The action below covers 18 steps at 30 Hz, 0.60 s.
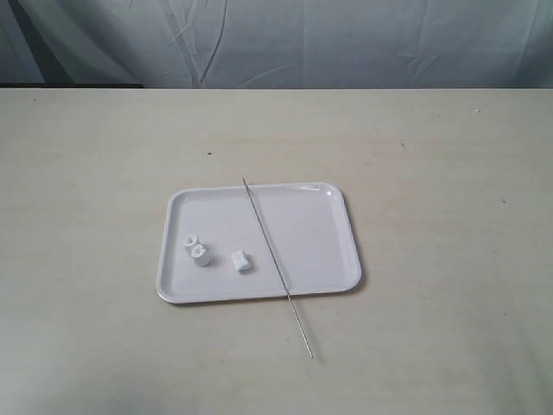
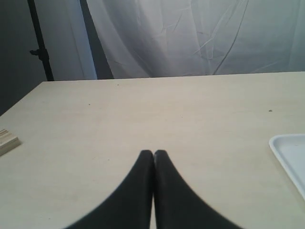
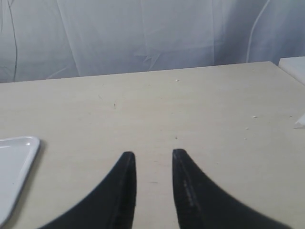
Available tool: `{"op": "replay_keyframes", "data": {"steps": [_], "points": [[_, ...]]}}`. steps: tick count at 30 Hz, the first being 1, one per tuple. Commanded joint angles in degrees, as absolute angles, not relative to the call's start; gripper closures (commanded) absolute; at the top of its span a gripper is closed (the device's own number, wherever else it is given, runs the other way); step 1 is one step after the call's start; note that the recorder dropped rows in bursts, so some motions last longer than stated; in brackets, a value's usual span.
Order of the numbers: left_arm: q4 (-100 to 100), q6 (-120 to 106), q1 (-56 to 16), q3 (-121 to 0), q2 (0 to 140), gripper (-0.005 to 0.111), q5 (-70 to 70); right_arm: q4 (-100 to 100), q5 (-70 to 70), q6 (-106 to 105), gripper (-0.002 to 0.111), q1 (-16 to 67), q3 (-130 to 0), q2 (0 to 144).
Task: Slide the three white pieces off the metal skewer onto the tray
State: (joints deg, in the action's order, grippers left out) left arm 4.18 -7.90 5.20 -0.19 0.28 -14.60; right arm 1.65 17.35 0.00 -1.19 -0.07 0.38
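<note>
The white tray (image 1: pixel 320 259) lies mid-table in the exterior view. Two white pieces (image 1: pixel 198 250) sit side by side on its left part, and a third white piece (image 1: pixel 241 261) lies just right of them. The metal skewer (image 1: pixel 276 266) lies bare, slanting across the tray from its far rim out over the near rim onto the table. Neither arm shows in the exterior view. My left gripper (image 2: pixel 153 152) is shut and empty above bare table, a tray corner (image 2: pixel 288 155) at its side. My right gripper (image 3: pixel 153 153) is open and empty, a tray corner (image 3: pixel 16 160) beside it.
A pale curtain hangs behind the table's far edge. In the left wrist view a small wooden block (image 2: pixel 7 140) lies near the table's side edge and a black stand (image 2: pixel 39 43) rises behind it. A white object (image 3: pixel 293 67) sits at the table's corner in the right wrist view.
</note>
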Motion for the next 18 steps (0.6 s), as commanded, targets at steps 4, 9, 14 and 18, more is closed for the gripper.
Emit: {"op": "replay_keyframes", "data": {"steps": [4, 9, 14, 18], "points": [[3.83, -7.71, 4.97, 0.0, 0.0, 0.107, -14.37, 2.02, 17.07, 0.0, 0.081, -1.56, 0.0, 0.0], [3.72, -7.71, 4.97, 0.0, 0.0, 0.107, -14.38, 0.33, 17.46, 0.0, 0.081, -1.56, 0.0, 0.0], [3.72, -7.71, 4.97, 0.0, 0.0, 0.107, -14.38, -1.47, 17.46, -0.42, 0.081, -1.56, 0.0, 0.0], [3.72, -7.71, 4.97, 0.0, 0.0, 0.107, -14.38, -3.08, 17.46, -0.42, 0.081, -1.56, 0.0, 0.0]]}}
